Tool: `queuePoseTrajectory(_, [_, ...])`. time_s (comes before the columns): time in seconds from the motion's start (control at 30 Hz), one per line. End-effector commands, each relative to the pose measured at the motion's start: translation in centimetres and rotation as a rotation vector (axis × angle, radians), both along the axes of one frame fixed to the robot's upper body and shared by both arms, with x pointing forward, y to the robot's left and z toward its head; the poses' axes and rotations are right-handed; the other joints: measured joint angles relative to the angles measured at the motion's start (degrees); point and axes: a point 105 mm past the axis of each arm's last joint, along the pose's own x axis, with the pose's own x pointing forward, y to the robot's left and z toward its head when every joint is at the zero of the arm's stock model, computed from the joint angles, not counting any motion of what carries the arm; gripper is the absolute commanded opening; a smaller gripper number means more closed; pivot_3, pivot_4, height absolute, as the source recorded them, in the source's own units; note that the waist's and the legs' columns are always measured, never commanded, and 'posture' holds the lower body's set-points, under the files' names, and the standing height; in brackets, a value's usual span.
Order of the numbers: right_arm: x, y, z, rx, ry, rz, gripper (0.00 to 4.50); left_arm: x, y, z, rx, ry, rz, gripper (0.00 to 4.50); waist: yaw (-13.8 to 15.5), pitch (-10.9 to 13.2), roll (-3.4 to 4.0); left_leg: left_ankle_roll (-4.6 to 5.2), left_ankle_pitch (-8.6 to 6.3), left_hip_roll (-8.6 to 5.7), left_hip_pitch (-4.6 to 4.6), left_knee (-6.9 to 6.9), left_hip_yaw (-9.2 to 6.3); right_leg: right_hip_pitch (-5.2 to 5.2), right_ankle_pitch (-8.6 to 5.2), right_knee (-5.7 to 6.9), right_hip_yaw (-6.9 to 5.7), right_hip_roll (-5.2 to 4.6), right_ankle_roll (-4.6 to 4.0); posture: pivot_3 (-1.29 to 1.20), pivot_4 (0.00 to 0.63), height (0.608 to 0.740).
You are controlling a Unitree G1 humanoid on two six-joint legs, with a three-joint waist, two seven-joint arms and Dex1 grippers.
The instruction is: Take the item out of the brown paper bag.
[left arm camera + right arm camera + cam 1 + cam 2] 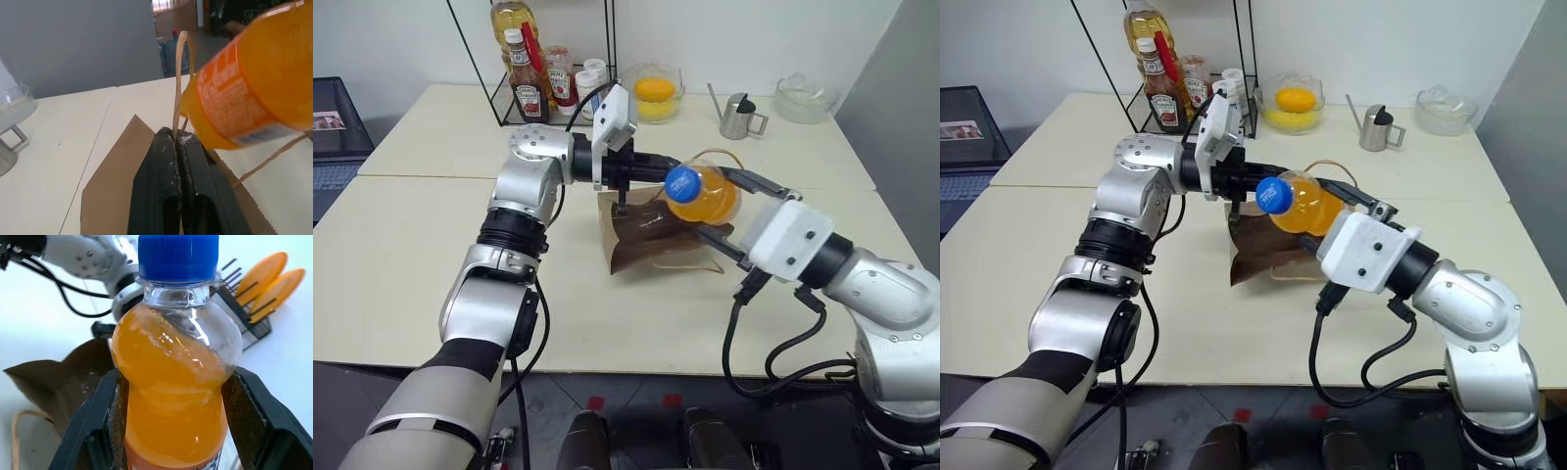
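Nearest to us, our right gripper [720, 211] holds the item [702, 193], a small bottle of orange drink with a blue cap, lifted clear above the bag [651, 235]. We judge the bottle is already out: in the right wrist view its whole body sits between the two black fingers [93, 426], with the bag's mouth behind and below it. Those fingers stand partly apart, pressed against the bottle's two sides, so their spread is simply the bottle's width. The cap points left, toward our other arm, and the bottle lies roughly level.

Our left gripper [177, 142] reaches in from the left, just beyond the bottle. Its fingers are pressed together, pinching one cord handle [180, 73] of the bag; the loop rises straight out from between the tips. We read this as an anchoring hold: it keeps the light paper bag from being dragged along with the bottle and keeps its mouth up. The bag itself stands crumpled on the table [411, 255], near the middle, directly under the two grippers, its second handle trailing loose toward the right.

Far behind, on the table's far edge, are the sauce bottles [530, 83] in a wire rack, a glass bowl of fruit [654, 91] and a small metal pitcher [738, 116], well apart from the work.

What seems left is to carry the bottle away and set it down.
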Motion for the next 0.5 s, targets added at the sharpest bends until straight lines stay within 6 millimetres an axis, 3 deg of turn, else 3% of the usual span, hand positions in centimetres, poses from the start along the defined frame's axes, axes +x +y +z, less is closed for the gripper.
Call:
queuePoseTrajectory(0.03, [-1.7, -1.1, 2.0, 0.026, -0.132, -0.050, 2.41, -0.2, -0.5, 1.5, -0.001, -0.066, -0.022, 0.00, 0.01, 0.00, 0.00, 0.00, 0.00, 0.00, 0.00, 0.00, 0.00, 0.00, 0.00, -0.02, 0.00, 0.00, 0.00, 0.00, 0.150, 0.740])
queuePoseTrajectory(0.23, [-2.1, -3.7, 1.3, -0.063, -0.165, -0.145, 2.41, 0.0, -0.8, 1.4, 0.000, -0.073, -0.030, 0.00, 0.31, 0.00, 0.00, 0.13, -0.07, -0.01, 0.00, -0.04, 0.01, 0.03, 0.00, -0.08, 0.00, 0.00, 0.00, 0.00, 0.150, 0.740])
queuePoseTrajectory(0.4, [-2.8, -6.4, -1.3, -0.180, -0.096, -0.239, 2.41, 0.1, -0.9, 1.3, -0.001, -0.077, -0.032, 0.00, 0.90, 0.00, 0.00, 0.13, -0.07, -0.03, -0.01, -0.13, 0.01, 0.04, 0.00, -0.18, 0.00, -0.01, 0.00, 0.00, 0.150, 0.740])
queuePoseTrajectory(0.5, [-1.9, -9.0, -3.9, -0.293, -0.016, -0.349, 2.41, 0.1, -0.9, 1.3, -0.004, -0.080, -0.032, 0.00, 0.94, 0.00, 0.00, 0.13, -0.07, -0.04, 0.02, -0.13, 0.02, 0.06, 0.00, -0.17, 0.01, -0.01, 0.00, 0.00, 0.150, 0.740])
